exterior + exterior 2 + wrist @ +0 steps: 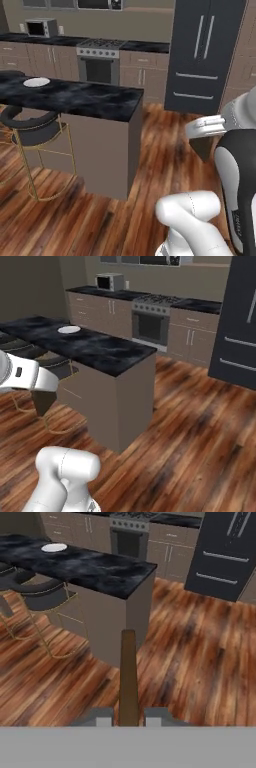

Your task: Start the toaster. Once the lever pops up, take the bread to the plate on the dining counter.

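plate point(36, 82): far left end of the tabletop point(95, 100), sitting bare, well apart from the hand (same white disc at the hand view's top left).
stools point(30, 131): tucked under the tabletop's near side; drive in tight and your base or elbow could clip them.
tabletop corner: nearest you, between hand and plate; if you swing low, the slice could catch the edge and twist out.
bread point(128, 677): seen edge-on in the hand view, sticking out from between the fingertips over the wood floor point(200, 662); a thin pinch, so a fast turn might slip it.
hand point(128, 718): clamped fully down on the bread, hanging beside the tabletop's end (looks like carry stage; plate not yet reached).
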